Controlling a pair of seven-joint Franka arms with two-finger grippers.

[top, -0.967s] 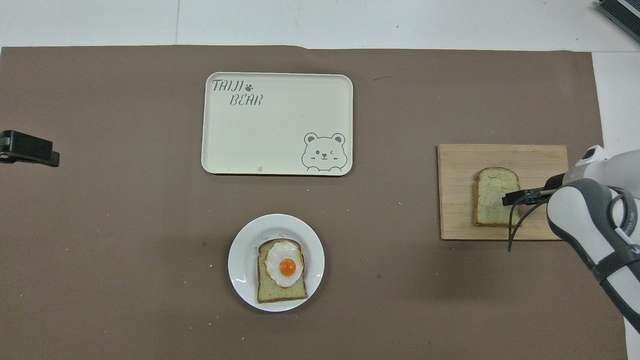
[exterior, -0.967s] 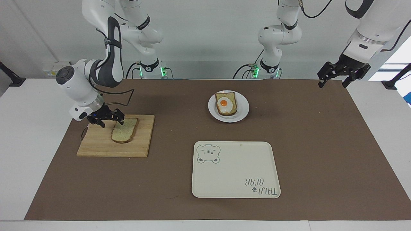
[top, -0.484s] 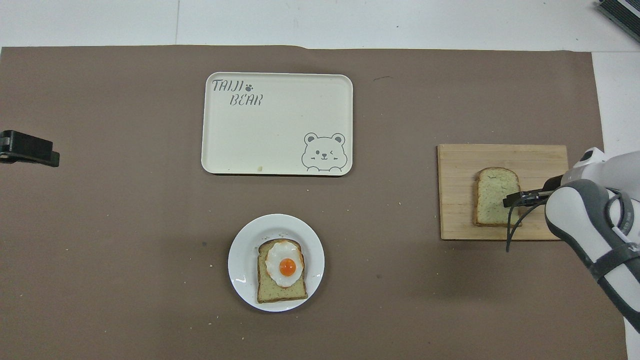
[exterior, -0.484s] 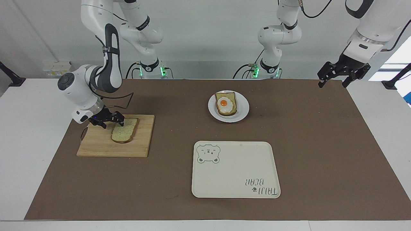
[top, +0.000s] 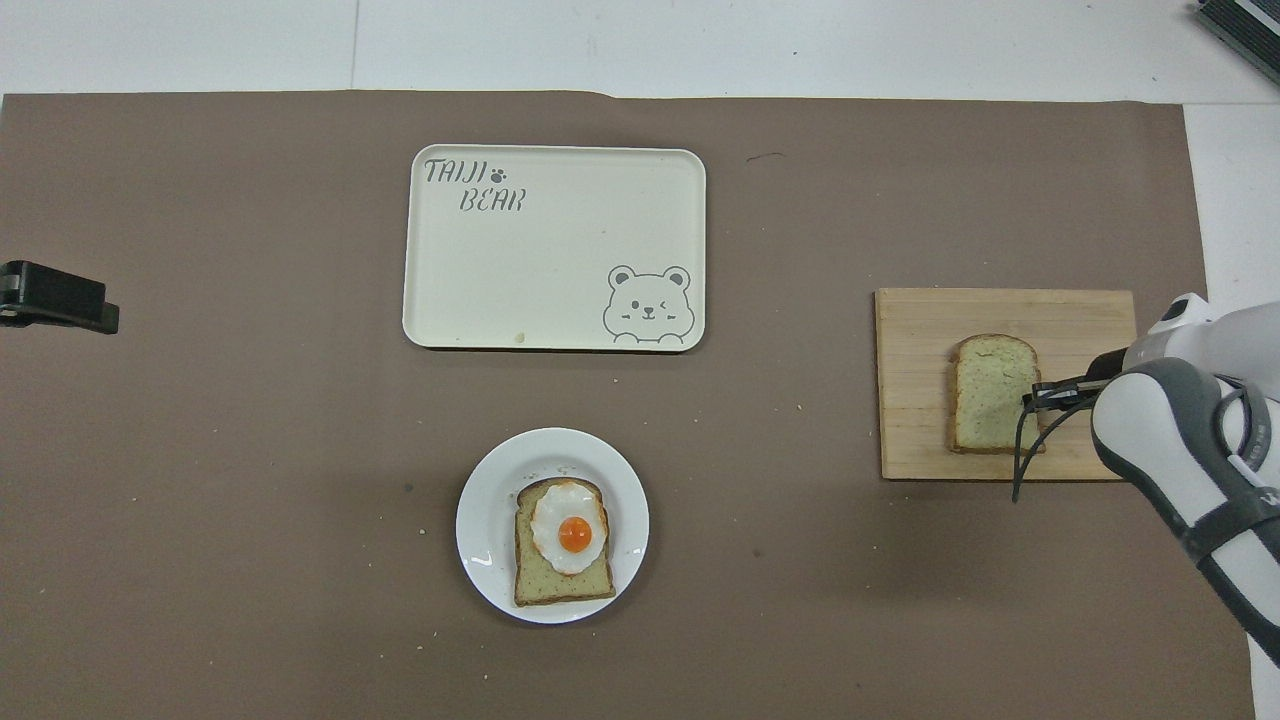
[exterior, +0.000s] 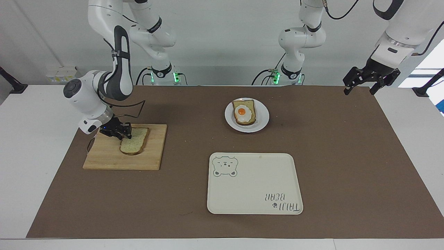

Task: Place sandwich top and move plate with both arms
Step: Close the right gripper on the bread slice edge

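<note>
Bread slice [exterior: 134,141], light and soft, lies on the board [exterior: 114,160]; I take it by the crust edge, where the right gripper [exterior: 120,132] looks closed. Left gripper [exterior: 370,79] waits, open.

Tan, green-speckled sandwich top [exterior: 133,141] with brown crust on a pale striped wooden cutting board [exterior: 152,152]; white plate [exterior: 263,119] bearing egg-topped bread slice [exterior: 244,111], yolk orange; cream tray [exterior: 255,189] printed with grey bear and lettering; brown table mat [exterior: 347,156].
</note>
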